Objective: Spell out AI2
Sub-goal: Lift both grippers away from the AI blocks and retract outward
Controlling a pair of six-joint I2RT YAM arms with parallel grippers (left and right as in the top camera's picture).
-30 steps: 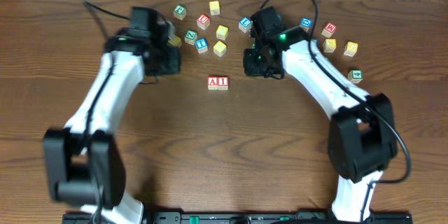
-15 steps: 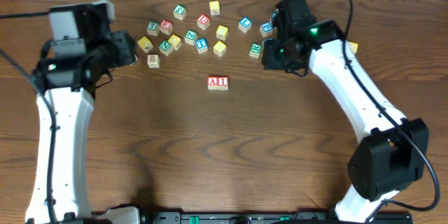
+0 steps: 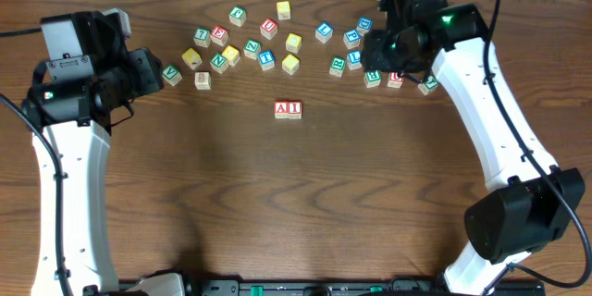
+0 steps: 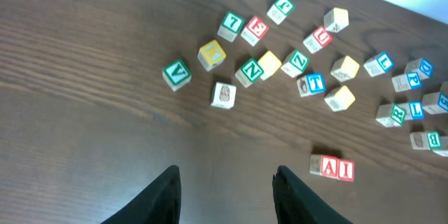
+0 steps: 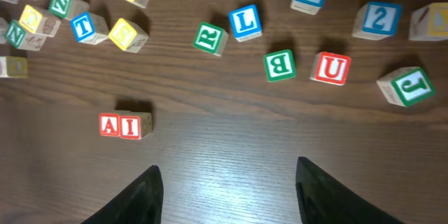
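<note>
The red "A" cube (image 3: 282,109) and the red "I" cube (image 3: 294,109) stand side by side, touching, in the middle of the table. They also show as A (image 4: 326,166) and I (image 4: 344,170), and as A (image 5: 110,124) and I (image 5: 130,126). The blue "2" cube (image 5: 379,19) lies among loose cubes at the far right, hidden under the arm in the overhead view. My left gripper (image 3: 153,69) (image 4: 225,182) is open and holds nothing, far left of the pair. My right gripper (image 3: 377,55) (image 5: 227,171) is open and holds nothing, above bare wood in front of the right cube cluster.
Several lettered cubes lie scattered along the far side, from a green V (image 3: 171,75) to a green J (image 3: 427,83). A green B (image 5: 280,65) and a red U (image 5: 330,68) lie nearest the right gripper. A cable runs off the left edge.
Both grippers have opened. The left arm has swung away to the left and the right arm back to the right, uncovering cubes they hid. The A and I pair has stayed put.
</note>
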